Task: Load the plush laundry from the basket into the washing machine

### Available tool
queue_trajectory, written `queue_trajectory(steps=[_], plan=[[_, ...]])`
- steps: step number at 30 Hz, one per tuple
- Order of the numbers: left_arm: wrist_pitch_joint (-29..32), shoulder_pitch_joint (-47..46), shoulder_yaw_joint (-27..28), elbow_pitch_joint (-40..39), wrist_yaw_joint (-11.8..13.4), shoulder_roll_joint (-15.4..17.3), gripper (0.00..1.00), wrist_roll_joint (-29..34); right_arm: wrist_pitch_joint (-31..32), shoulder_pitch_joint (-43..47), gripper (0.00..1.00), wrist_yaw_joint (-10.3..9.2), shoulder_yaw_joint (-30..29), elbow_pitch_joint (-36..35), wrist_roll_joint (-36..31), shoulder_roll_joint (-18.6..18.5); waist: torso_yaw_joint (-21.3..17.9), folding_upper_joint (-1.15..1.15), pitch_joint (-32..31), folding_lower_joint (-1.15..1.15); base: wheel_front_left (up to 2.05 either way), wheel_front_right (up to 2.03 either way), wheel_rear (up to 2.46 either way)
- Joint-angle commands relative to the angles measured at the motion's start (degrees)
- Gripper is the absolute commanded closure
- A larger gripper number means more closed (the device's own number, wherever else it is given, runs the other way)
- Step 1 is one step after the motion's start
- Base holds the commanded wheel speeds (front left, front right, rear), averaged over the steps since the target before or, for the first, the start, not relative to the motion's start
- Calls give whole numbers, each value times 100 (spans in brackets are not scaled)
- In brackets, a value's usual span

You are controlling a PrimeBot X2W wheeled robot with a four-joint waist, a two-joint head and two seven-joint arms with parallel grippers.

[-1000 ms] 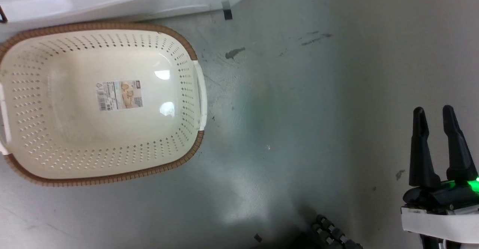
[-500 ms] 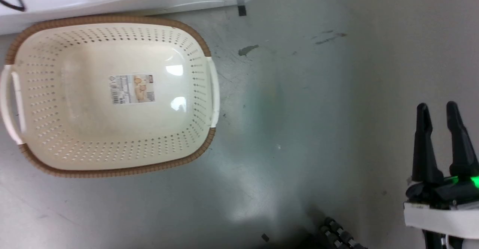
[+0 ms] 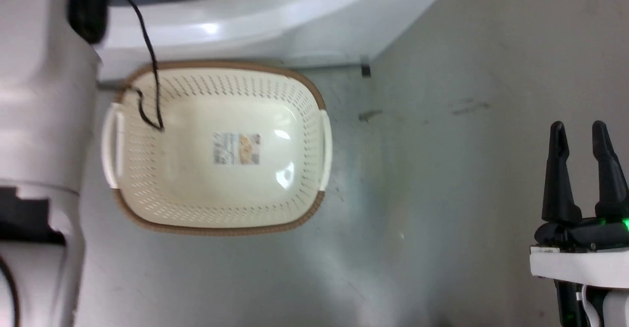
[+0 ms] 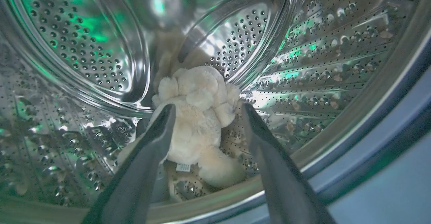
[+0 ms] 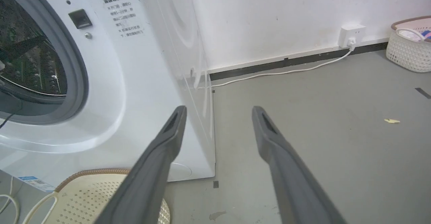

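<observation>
We judge the loading itself done. The teddy bear (image 4: 198,116) lies low in the steel drum (image 4: 84,49) of the washing machine (image 5: 134,82), and the basket (image 3: 216,226) on the floor (image 3: 442,169) in front of the machine has a bare bottom around its label sticker (image 3: 236,148). As we read it, what remains is to draw our left arm out of the door opening, and perhaps to shut the door, which the task does not ask for.

Our left hand (image 4: 207,106) reaches into the drum with its two fingers spread wide and nothing pinched between them. The bear sits in the gap between the fingertips and a little beyond them, resting on the drum wall. The left-side finger crosses the bear's flank in the wrist view, and we cannot tell whether it touches the fur.

Our right hand (image 3: 578,124) is spread too and holds nothing. It hovers over the floor to the right, well apart from the basket and the bear.
</observation>
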Motion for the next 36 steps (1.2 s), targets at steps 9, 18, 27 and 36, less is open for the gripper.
queue_trajectory(steps=[9, 18, 27, 36], plan=[[-82, 1145, 118, -145, 85, -464, 0, -239, -24, 74, 0, -4, -139, 331, -180, -3, 679, 0, -1229, 0, 0, 0, 0], [-84, 2369, 388, -923, 338, -767, 0, -198, -24, 237, 0, -4, -128, 605, -245, -3, 969, 0, -2111, 0, 0, 0, 0], [-85, 3599, 533, -1871, 454, -926, 0, 82, -24, 481, 0, -4, -98, 841, -273, -3, 1124, 0, -2895, 0, 0, 0, 0], [-85, 4879, 700, -2433, 674, -1008, 0, 168, -24, 862, 0, -4, -60, 1041, -190, -3, 1115, 0, -3636, 0, 0, 0, 0]])
